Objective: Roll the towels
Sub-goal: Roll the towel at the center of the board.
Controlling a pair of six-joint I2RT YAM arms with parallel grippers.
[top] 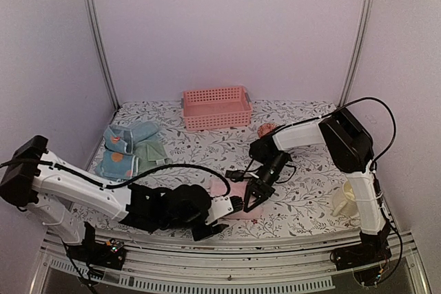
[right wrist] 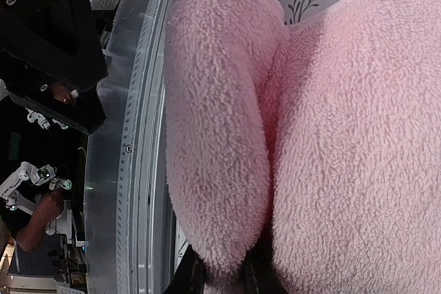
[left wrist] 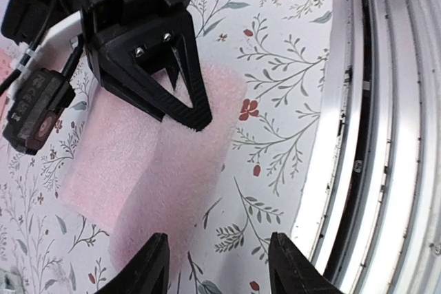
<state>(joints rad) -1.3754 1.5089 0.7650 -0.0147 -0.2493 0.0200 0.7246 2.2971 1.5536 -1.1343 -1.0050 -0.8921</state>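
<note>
A pink towel lies near the table's front edge, one edge folded up into a thick fold. My right gripper points down at it and is shut on that fold, which sits pinched between the fingertips. In the left wrist view the right gripper bites the pink towel from above. My left gripper hovers open over the towel's near edge, with some pink towel and patterned tablecloth showing between its fingers. Other towels, blue spotted and sage green, lie piled at the far left.
A pink slatted basket stands at the back centre. A cream cup sits by the right arm's base, and a small pinkish object lies behind the right arm. The metal table rail runs close to my left gripper.
</note>
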